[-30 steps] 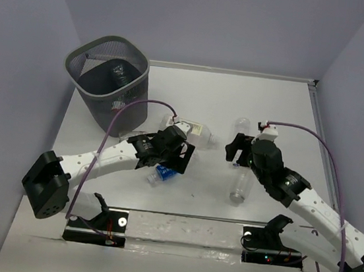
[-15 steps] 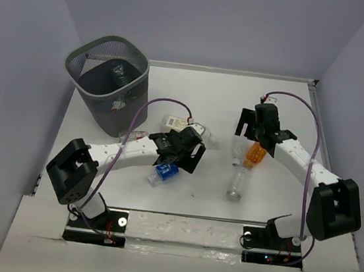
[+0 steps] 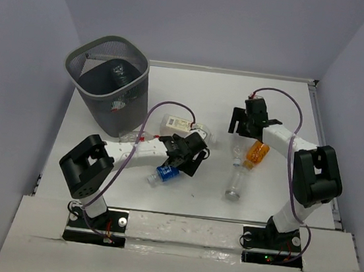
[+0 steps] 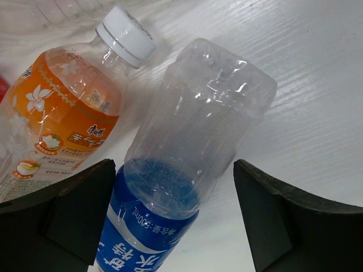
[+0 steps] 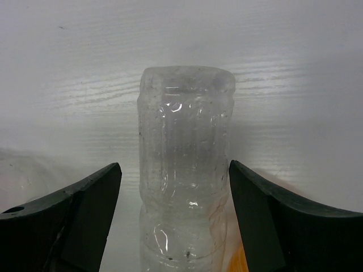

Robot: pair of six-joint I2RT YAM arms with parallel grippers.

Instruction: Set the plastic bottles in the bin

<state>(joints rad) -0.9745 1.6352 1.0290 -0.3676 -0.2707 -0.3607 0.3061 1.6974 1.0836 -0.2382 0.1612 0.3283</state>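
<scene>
**Both claws spread over bottles lying right of the bin**

The bin (image 3: 105, 110) stands at the far left of the counter (image 3: 194, 91), and at least one bottle lies inside it.

To the right of the bin and nearer the arm bases, the left claw (image 4: 176, 221) is released. Its fingers (image 4: 74, 209) stand wide on either side of a blue-labelled bottle (image 4: 187, 147) lying on the counter, with clear space on the right side. Touching that bottle, on its bin side, lies an orange bottle with a white cap (image 4: 62, 130). A squarish bottle with a white label (image 3: 178, 123) lies just right of the bin, beyond the left claw.

Well to the right of the bin, the right claw (image 5: 181, 221) is also released. It hangs over an unlabelled bottle (image 5: 184, 158) that lies lengthwise between the fingers. There is a gap on the left side, while the right finger is very close. A second orange bottle (image 3: 256, 152) lies just beside it, on the side away from the bin. A lone clear bottle (image 3: 235, 182) lies nearer the bases.
</scene>
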